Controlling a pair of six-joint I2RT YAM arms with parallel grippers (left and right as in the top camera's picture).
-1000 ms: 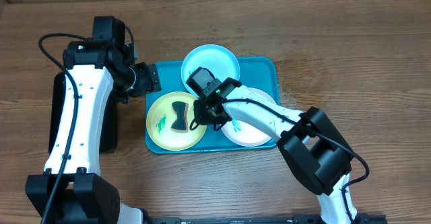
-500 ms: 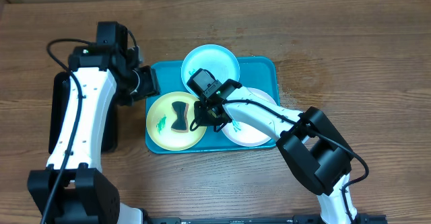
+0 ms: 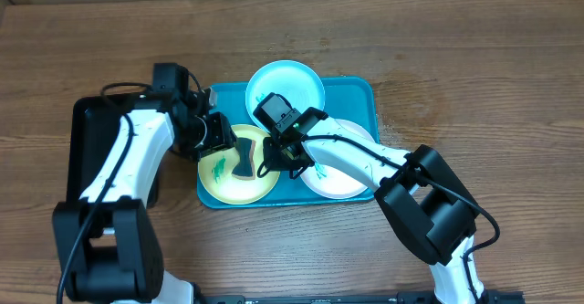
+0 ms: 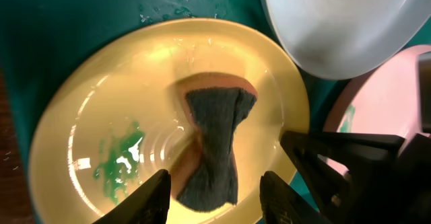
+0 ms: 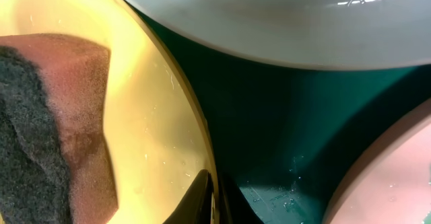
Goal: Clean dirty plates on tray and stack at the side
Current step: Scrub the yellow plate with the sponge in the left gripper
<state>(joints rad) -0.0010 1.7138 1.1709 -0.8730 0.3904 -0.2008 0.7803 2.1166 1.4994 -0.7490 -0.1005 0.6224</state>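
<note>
Brown wooden bench (image 3: 474, 57) bears the turquoise tray (image 3: 354, 94) at its middle — on the tray's side toward the near left corner lies the green-smeared yellow-green plate (image 3: 224, 183), its rim clamped by the right gripper (image 3: 274, 158) — a sponge (image 4: 215, 136) on it under the left gripper (image 4: 212, 190), fingers spread.

The tray (image 3: 360, 94) lies mid-table (image 3: 511, 57), with a smaller tray (image 3: 87, 135) just to its left. In it are three plates: the back plate (image 3: 287, 83) by the far rim, and the front-left plate (image 3: 219, 178) and front-right plate (image 3: 342, 183) side by side before it. A sponge (image 3: 245, 158) lies in the front-left plate under the left gripper (image 4: 214, 190), while the right gripper (image 3: 276, 161) sits at that plate's right rim, between the two front plates.
</note>
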